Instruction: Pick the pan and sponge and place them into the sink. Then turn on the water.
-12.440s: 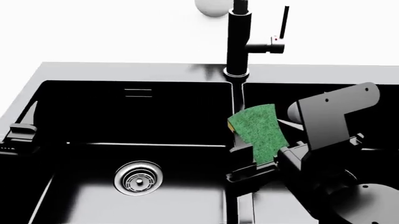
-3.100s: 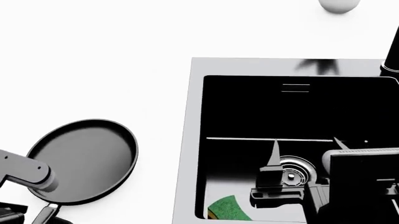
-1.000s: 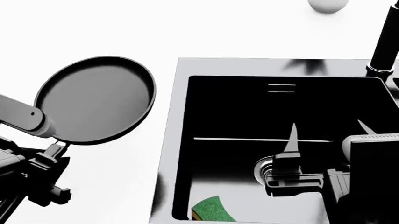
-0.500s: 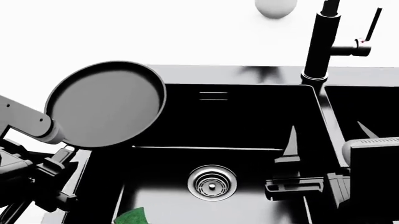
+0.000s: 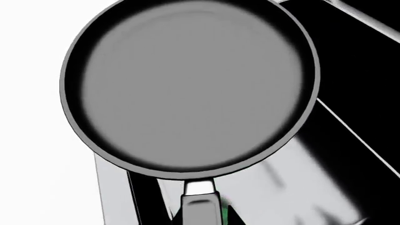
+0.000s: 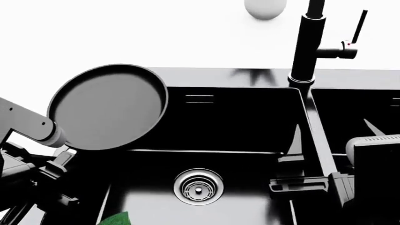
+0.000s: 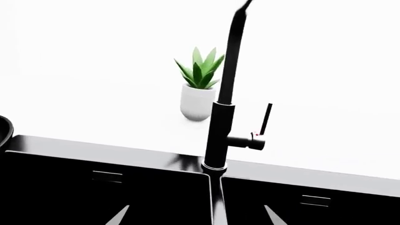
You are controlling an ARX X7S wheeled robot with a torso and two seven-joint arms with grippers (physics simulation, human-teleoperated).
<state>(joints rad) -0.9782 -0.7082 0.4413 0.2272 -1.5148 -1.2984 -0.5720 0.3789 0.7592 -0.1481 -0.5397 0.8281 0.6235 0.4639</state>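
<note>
Carried farther over the sink point(image 6: 250, 77), the pan point(image 6: 107, 108) hides its gripper's grip; sponge point(image 6: 115, 219) cropped.

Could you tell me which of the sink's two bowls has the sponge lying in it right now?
The left bowl, the one with the round steel drain in view. A green corner of the sponge shows at its near left edge; the bowl right of the faucet shows none.

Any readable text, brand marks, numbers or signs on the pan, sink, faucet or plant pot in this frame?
None. The pan, sink, faucet and white plant pot carry no lettering or numbers. The only mark is a tiny red dot on the faucet's lever; it is not text.
</note>
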